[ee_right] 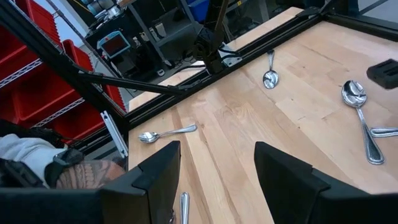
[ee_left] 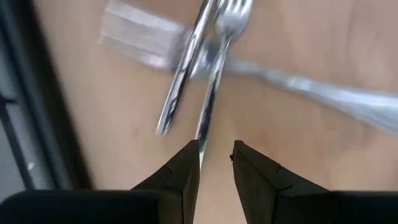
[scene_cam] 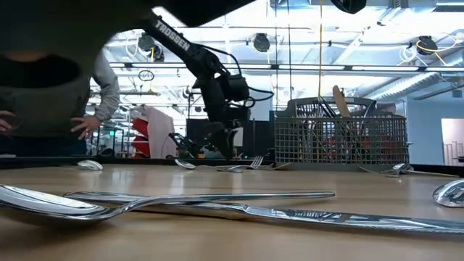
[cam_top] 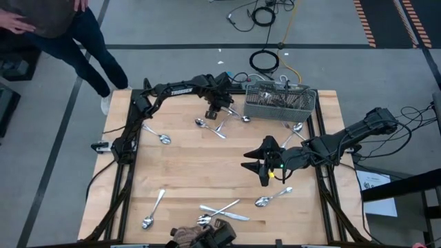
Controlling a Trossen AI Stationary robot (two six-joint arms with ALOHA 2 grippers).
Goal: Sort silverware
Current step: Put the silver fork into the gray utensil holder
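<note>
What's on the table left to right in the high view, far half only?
Spoon → left claw over a spoon-and-fork cluster → wire-mesh basket holding silverware → spoon just in front of the basket's right end.

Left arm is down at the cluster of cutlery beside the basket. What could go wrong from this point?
1. In the left wrist view, the left gripper straddles a fork whose handle crosses other silverware; closing could lift or drag two pieces.
2. The fork's handle sits close against one finger, off-centre between the jaws, so the grip may slip or twist.
3. The wire basket already looks crowded, so a dropped-in fork might snag on the rim.
The right gripper hovers mid-table, jaws open.
</note>
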